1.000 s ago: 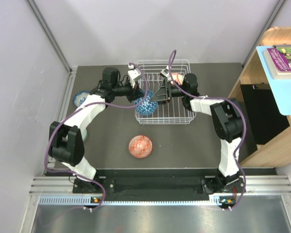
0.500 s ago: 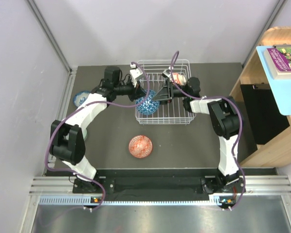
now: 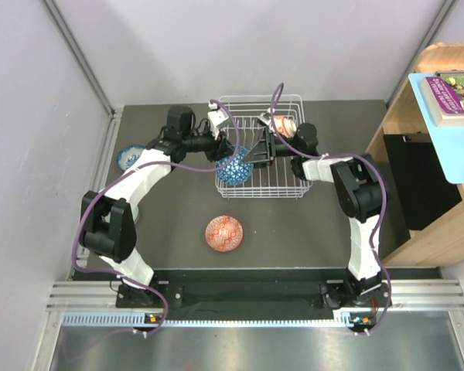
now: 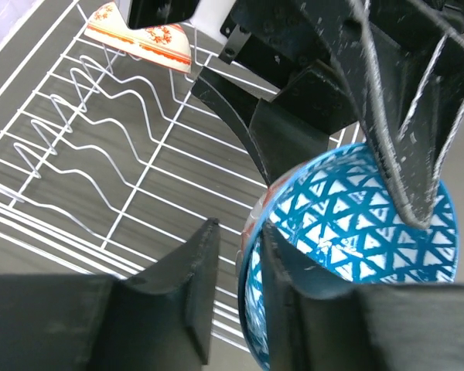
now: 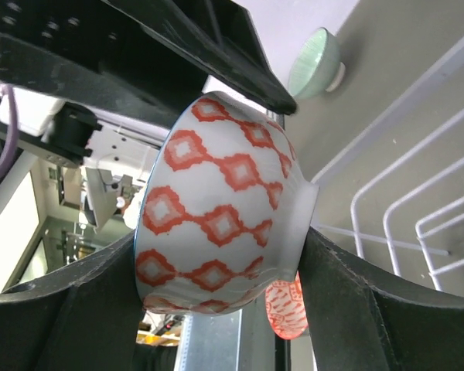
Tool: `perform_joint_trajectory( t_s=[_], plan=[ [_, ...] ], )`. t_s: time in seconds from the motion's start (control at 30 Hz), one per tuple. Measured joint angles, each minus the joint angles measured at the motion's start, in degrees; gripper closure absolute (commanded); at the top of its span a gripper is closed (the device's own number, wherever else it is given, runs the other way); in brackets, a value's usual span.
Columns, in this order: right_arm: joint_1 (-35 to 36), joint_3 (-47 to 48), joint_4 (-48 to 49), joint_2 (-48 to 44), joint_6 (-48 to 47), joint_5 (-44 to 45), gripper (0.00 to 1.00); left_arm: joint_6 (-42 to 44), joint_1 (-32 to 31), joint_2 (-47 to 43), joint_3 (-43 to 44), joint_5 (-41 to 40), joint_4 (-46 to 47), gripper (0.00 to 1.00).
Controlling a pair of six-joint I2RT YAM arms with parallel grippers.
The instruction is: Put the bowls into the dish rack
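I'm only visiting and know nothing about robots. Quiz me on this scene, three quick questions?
1. True or false: the open-side-up orange-red bowl sits inside the dish rack.
2. The blue bowl is gripped by: A) one gripper B) two grippers C) none
3. Fill in: the blue bowl's outside is white with ___ diamonds.
Key: 1 false; 2 A, the right gripper; 3 orange-red.

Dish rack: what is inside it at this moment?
A blue-patterned bowl, gripped by the right gripper at the rack's left side, and a second bowl at its far side. The arms hide the rack's middle.
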Motion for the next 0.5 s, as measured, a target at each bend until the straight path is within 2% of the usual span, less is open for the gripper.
perform_joint_trajectory(
  t_s=[0.1, 0.5],
  plan=[
    [0.0, -0.2, -4.2, -0.1, -3.7, 0.2, 1.0, 0.0, 0.0, 0.0, -0.6, 0.0, 0.3, 0.59],
    [-0.4, 0.0, -29.7, -3.1, -23.8, 5.0, 1.0, 0.0, 0.0, 0.0, -2.6, 0.1, 1.4, 0.58]
  ],
)
